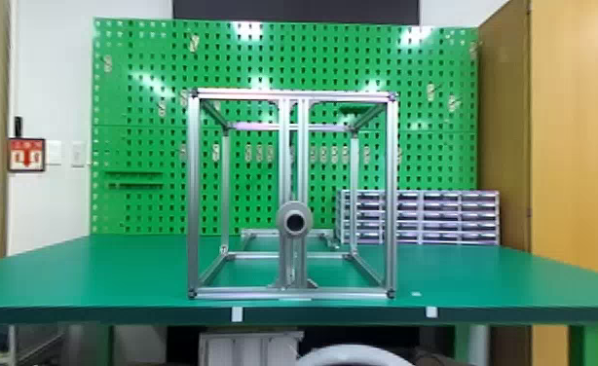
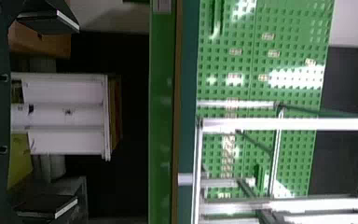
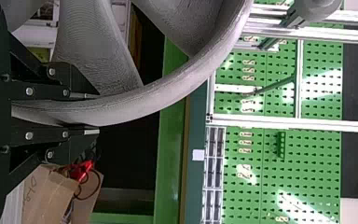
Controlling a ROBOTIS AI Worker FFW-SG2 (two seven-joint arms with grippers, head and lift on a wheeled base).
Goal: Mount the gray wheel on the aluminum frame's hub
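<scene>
1. The left gripper (image 2: pixel 77 113) has its fingers spread wide, with nothing between them.
2. The right gripper (image 3: pixel 93 114) is closed on the rim of the gray wheel (image 3: pixel 168 88), one finger on either side.
3. In the head view, the wheel's upper arc shows at the bottom edge, lower than the tabletop (image 1: pixel 118 272).
4. The aluminum frame (image 1: pixel 193 194) stands upright on the table, its round hub (image 1: pixel 294 207) bare on the middle posts.
5. Small drawers (image 1: pixel 439 219) sit before the green pegboard (image 1: pixel 142 112).
</scene>
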